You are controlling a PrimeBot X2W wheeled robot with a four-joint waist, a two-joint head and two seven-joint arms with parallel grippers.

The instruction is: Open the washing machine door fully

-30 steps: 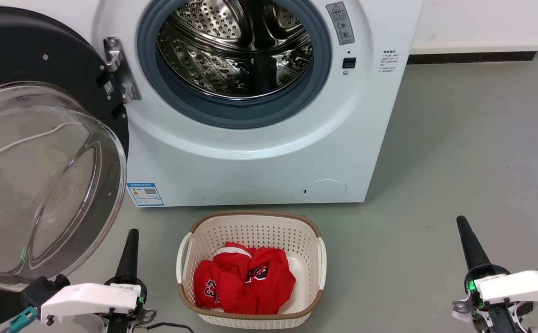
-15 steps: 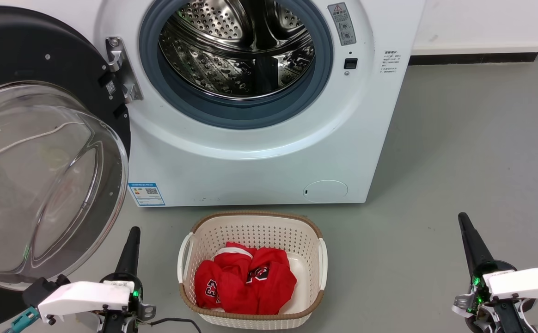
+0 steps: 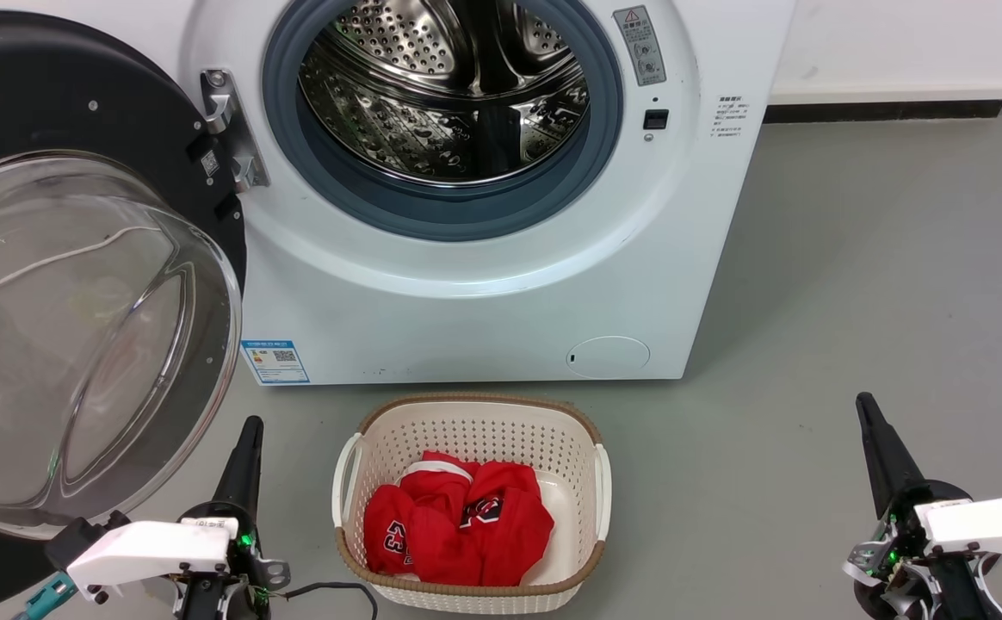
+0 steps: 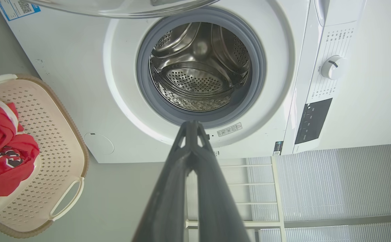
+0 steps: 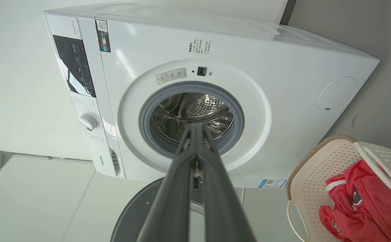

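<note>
The washing machine door (image 3: 53,95) hangs wide open. Our left gripper (image 3: 249,435) and right gripper (image 3: 868,415) are pinched closed, holding nothing. If it needs more, we push slowly.

My head camera turns a touch, so the whole scene slides slightly right. The right gripper (image 3: 863,401) stays almost in place near the lower-right corner.

Laundry room, washing machine (image 3: 466,293), basket (image 3: 475,402) (red clothes (image 3: 458,525))
</note>
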